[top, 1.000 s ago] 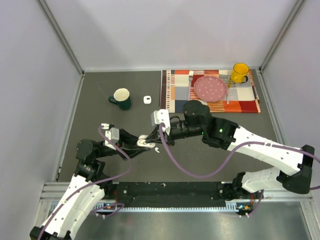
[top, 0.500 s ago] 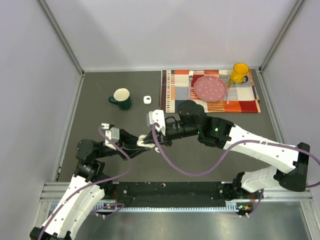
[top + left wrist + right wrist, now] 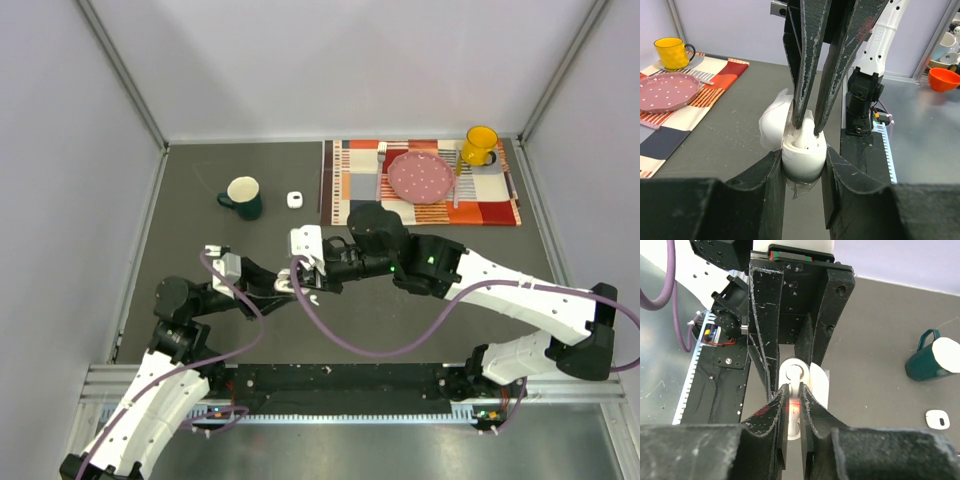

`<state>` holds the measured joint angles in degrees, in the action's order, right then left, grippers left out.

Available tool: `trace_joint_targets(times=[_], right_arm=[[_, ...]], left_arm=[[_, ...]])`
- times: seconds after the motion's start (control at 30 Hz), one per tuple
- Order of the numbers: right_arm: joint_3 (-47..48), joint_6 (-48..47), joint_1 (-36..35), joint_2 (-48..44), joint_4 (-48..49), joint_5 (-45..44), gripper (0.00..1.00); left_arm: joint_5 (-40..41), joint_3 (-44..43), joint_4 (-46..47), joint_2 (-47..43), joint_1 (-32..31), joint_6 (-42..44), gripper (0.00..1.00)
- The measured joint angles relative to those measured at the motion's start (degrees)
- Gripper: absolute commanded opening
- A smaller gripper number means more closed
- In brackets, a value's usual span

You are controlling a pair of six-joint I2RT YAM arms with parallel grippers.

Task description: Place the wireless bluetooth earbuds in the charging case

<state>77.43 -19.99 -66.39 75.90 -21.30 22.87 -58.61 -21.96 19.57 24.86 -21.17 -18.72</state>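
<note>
The charging case [image 3: 802,159] is white and egg-shaped with its lid hinged open to the left. My left gripper [image 3: 804,157] is shut on its lower body and holds it above the dark table [image 3: 200,230]. One white earbud [image 3: 805,136] stands with its lower end in the case's top well. My right gripper [image 3: 793,391] comes down from above and pinches the earbud [image 3: 796,376] between its two fingertips. From above, both grippers meet at the case [image 3: 288,286] near the table's middle left. Another white earbud lies on the table near the grippers.
A green mug [image 3: 243,197] and a small white item [image 3: 294,199] sit behind the grippers. At the back right, a striped placemat [image 3: 350,190] carries a pink dotted plate [image 3: 420,177] and a yellow mug [image 3: 480,146]. Grey walls enclose three sides.
My right gripper has moved slightly left and down at the case held by the left gripper, and is starting to open. The left arm has stayed put.
</note>
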Motion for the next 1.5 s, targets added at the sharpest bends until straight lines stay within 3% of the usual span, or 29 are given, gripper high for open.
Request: trace_joint_targets(times=[0.67,0.9,1.0,1.2,1.5], right_arm=[[0.7,0.13,0.0,-0.59,-2.01,-0.55,0.27],[-1.53,1.84,0.02,-5.64,4.13,-0.09,0.31],[-4.22,2.67,0.02,-8.74,8.11,-0.28,0.37],[-10.01,3.93,0.02,-13.29,14.84,-3.61,0.62],[-13.25,8.52,0.2,-14.93,19.17,-19.76,0.84]], left_arm=[[1.57,0.0,-0.39,-1.16,0.0,0.7,0.0],[1.64,0.0,-0.31,-1.53,0.0,0.79,0.0],[1.64,0.0,-0.31,-1.53,0.0,0.87,0.0],[1.9,0.0,-0.31,-1.53,0.0,0.94,0.0],[4.74,-0.02,2.27,-2.38,0.0,-0.76,0.0]])
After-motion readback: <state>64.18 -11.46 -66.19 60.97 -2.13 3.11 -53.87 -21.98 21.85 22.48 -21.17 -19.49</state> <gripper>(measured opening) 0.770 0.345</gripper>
